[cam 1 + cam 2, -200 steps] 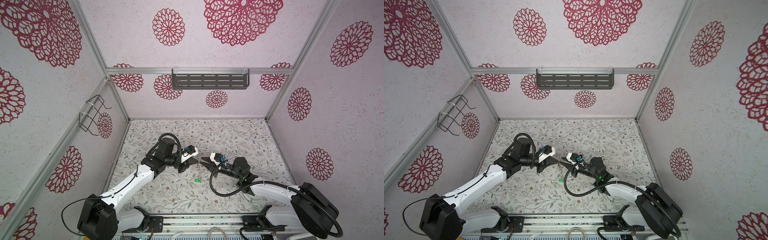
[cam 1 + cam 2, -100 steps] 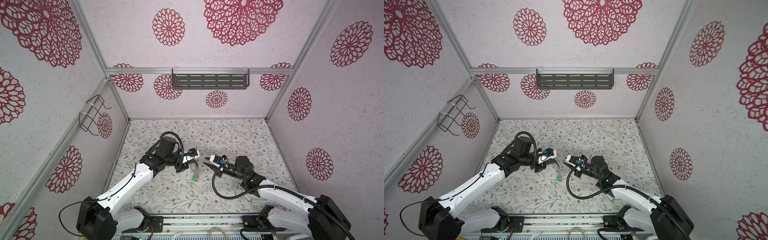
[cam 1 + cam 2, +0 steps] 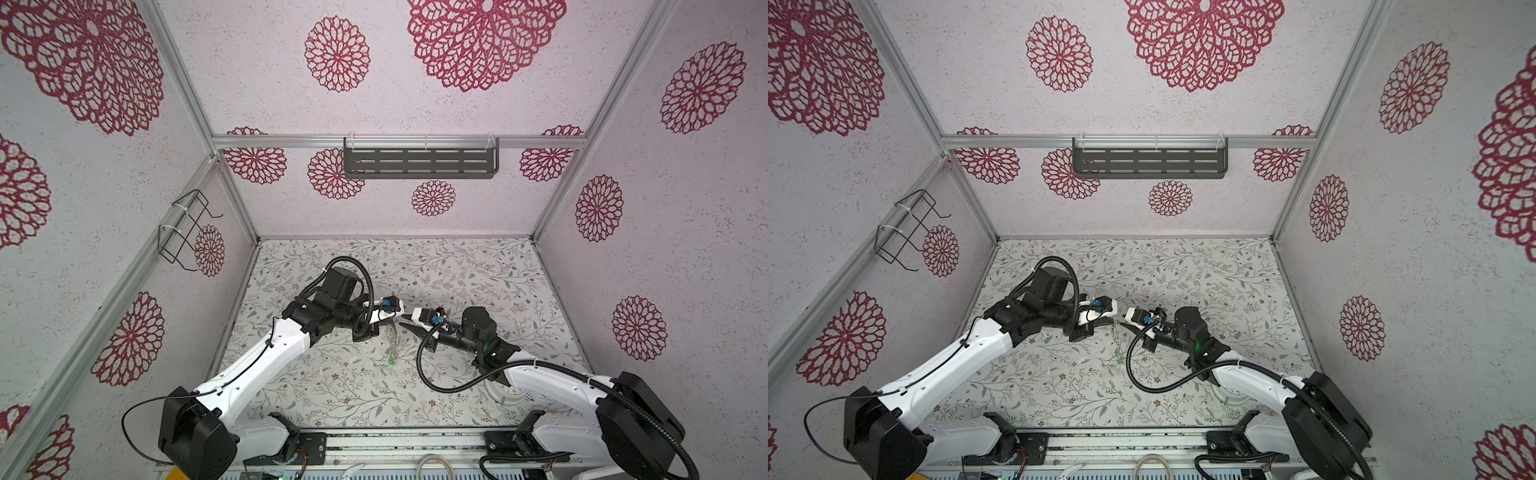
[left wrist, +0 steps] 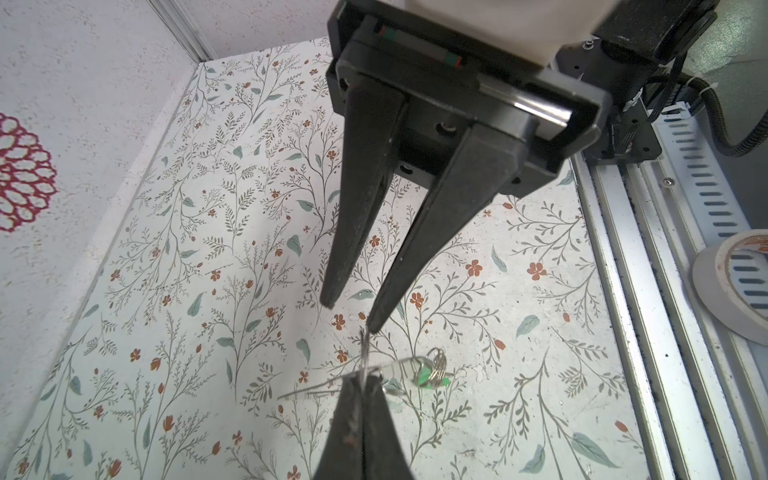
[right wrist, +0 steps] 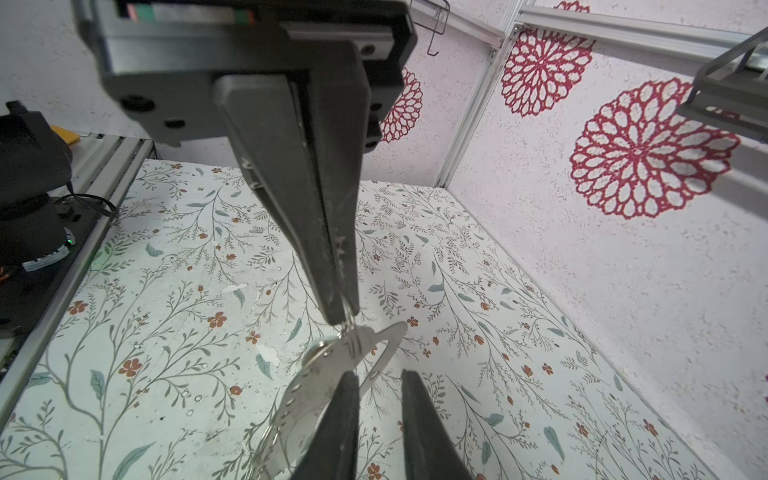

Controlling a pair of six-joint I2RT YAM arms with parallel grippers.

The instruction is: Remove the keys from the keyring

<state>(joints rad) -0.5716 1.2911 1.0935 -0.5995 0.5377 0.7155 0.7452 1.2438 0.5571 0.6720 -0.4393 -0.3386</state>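
**Desk:** What is the left arm doing?

**Operator:** Through the right wrist camera I see the left gripper (image 5: 338, 318) with its jaws pressed together. It is pinching the top end of the keyring (image 5: 332, 358), where a thin wire ring (image 5: 352, 316) passes through it. The flat metal loop hangs tilted from those tips, clear of the floral table (image 5: 166, 374).

**Desk:** And the right?

**Operator:** The right gripper (image 4: 350, 318) faces the left one almost tip to tip. Its 2 fingers are spread, with a plain gap between them. In my right wrist view, 1 side of the loop runs into that gap. I cannot tell whether either finger touches the metal.

**Desk:** Where are the keys?

**Operator:** In the left wrist view the 2 keys (image 4: 434, 368) are bunched just beside the left fingertips. The green tag (image 4: 423, 379) lies against the bunch and the pale tag (image 4: 399, 370) is next to it. In both top views the green tag dangles below the keyring, above the middle of the table and between the 2 arms. I count the keys as not yet off the ring.

**Desk:** Anything else nearby?

**Operator:** A white clock (image 3: 505, 397) sits on the table near the front edge. It is half hidden under my right arm and well apart from the keyring.
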